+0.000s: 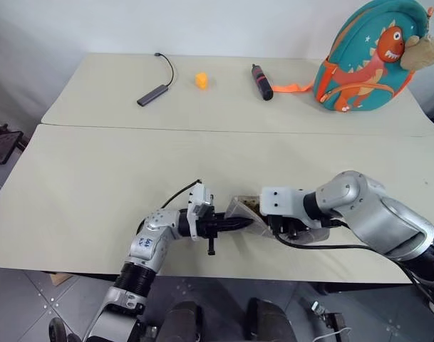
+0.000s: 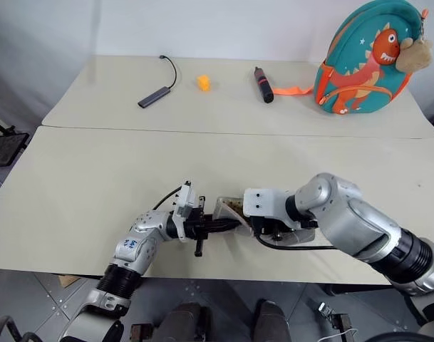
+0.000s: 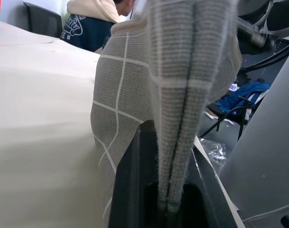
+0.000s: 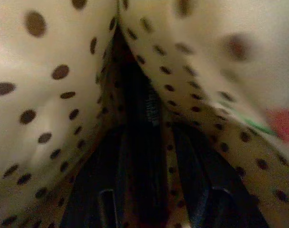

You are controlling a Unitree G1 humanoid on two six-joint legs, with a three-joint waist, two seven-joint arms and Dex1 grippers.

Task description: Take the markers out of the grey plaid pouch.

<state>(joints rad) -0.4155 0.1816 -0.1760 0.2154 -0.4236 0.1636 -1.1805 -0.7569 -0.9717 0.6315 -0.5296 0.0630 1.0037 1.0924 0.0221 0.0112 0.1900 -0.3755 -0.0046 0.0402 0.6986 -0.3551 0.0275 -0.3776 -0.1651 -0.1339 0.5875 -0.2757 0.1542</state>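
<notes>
The grey plaid pouch lies near the table's front edge, its mouth held open. My left gripper points right and is shut on the pouch's rim; in the left wrist view the grey fabric is pinched between the fingers. My right gripper reaches down into the pouch from the right. In the right wrist view the speckled tan lining surrounds the open gripper, and a dark marker lies in the fold between its fingers. A green streak blurs at the side.
On the far table stand a teal dinosaur backpack, a black cylinder with orange strap, a small orange block and a grey hub with cable. A seam divides the two tables. A person sits beyond the table.
</notes>
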